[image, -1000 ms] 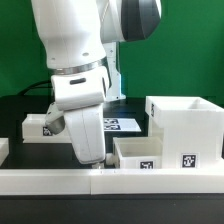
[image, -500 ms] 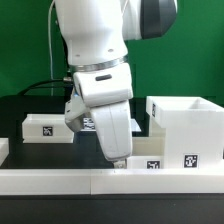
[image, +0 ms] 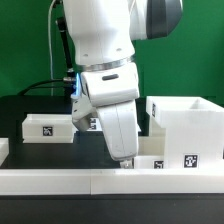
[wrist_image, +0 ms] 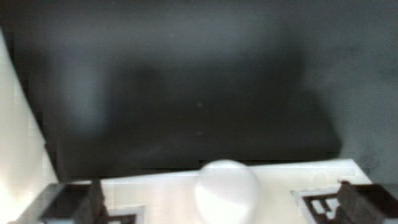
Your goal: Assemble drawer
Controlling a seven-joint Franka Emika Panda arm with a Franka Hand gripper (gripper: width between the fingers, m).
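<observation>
Reaches steeply down at mid-scene, forearm slanted toward the exterior view's right, with the gripper [image: 126, 158] low at the near tray [image: 150, 163], just behind the long white rail [image: 60, 182]. Holds the fingers [wrist_image: 79, 205] spread wide, with white plastic between them in the wrist view; cannot tell about contact. Has the tall casing [image: 186, 125] just beside that tray on the exterior view's right and the second tray [image: 48, 128] well apart on the left, all on the black table [image: 15, 112].

My gripper [image: 125, 160] has swung across toward the casing [image: 185, 122], from well apart to just beside it, and now hides the left end of the shallow tray [image: 152, 161] beside the casing.
</observation>
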